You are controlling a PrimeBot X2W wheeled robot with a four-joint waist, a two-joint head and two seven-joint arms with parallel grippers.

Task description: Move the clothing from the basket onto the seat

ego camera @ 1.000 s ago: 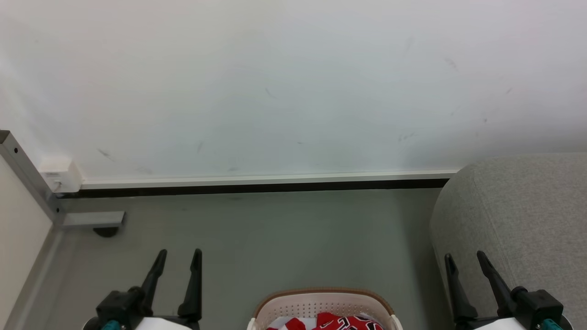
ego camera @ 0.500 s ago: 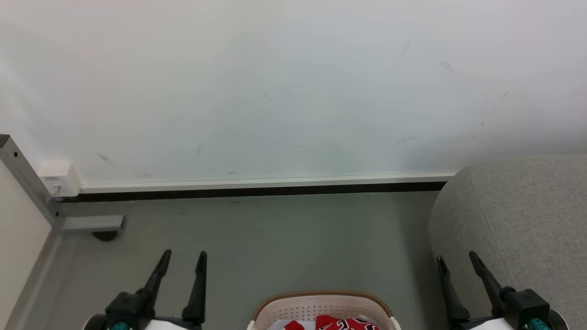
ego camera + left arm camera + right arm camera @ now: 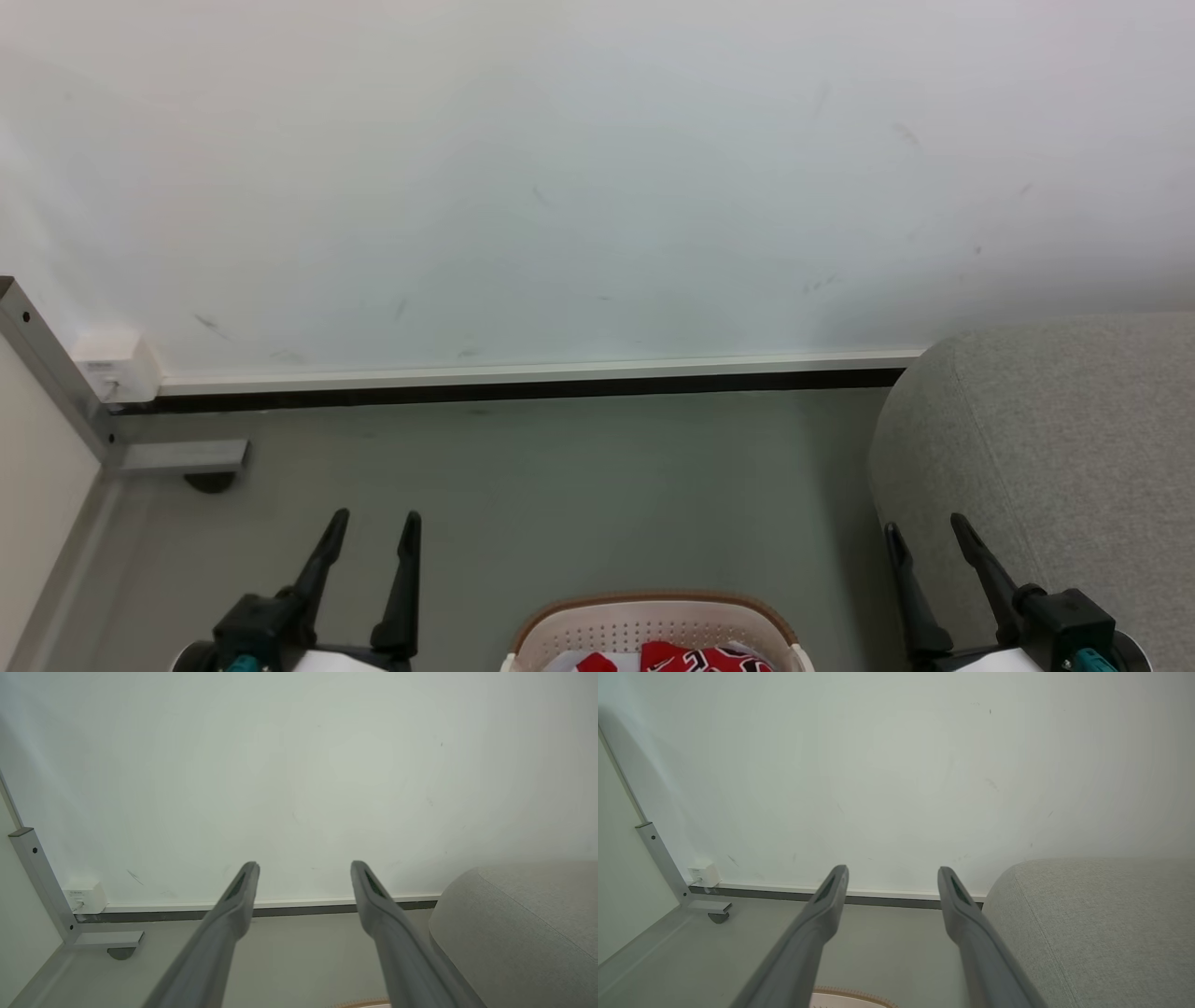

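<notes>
L gripper (image 3: 377, 515): low at robot's left, fingers pointing fwd toward wall (image 3: 597, 187), set apart, nothing between them. R gripper (image 3: 922, 523): same pose at robot's right, fingers apart, empty, seen against the seat (image 3: 1055, 439) at its rounded near-left flank; contact not determinable. Both grippers clear of the basket (image 3: 653, 599), which stands on floor (image 3: 560, 476) between them, well short of floor's wall-side edge. Red clothing (image 3: 695, 659) lies inside basket, partly cut off by frame. Seat occupies floor's right side, by wall-side edge.
</notes>
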